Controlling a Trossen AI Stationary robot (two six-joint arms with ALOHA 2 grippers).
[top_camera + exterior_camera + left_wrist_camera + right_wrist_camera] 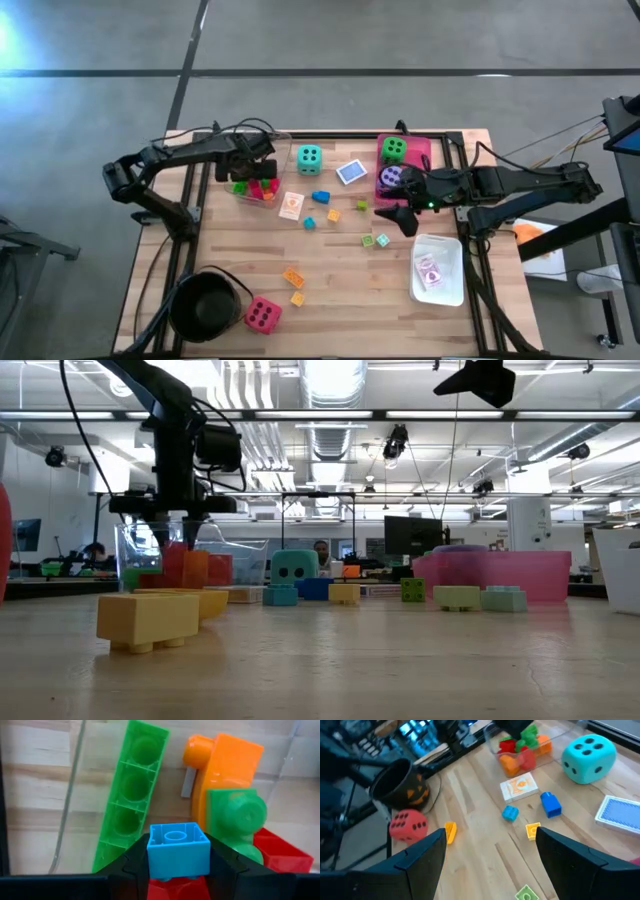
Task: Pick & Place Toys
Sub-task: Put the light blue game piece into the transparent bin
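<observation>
Gripped square in the left wrist view, a small light-blue block (pixel 178 850) sits between the two dark fingers (pixel 132 865) of the left gripper (pixel 178 867), which is closed on its side walls; its hollow underside, with one round tube inside, faces the camera. It is a stubby cube with no clear long axis. Just beyond it lie a long green brick (pixel 130 795), hollow underside up, its long axis running from about 7 o'clock to 1 o'clock, an orange piece (pixel 227 765), a green knobbed piece (pixel 235 815) and red bricks (pixel 280 852), all inside a clear tray (pixel 255 187). From above, that tray lies at about 10 o'clock on the wooden table (pixel 340 280), with the left gripper (pixel 262 172) over it. A teal die (pixel 309 158) sits just beside the tray at 3 o'clock from it. The right gripper (pixel 400 213) hangs at about 3 o'clock on the table, fingers spread wide and holding nothing, near a pink tray (pixel 425 150) that holds a green die (pixel 395 149) and a purple die (pixel 392 177).
</observation>
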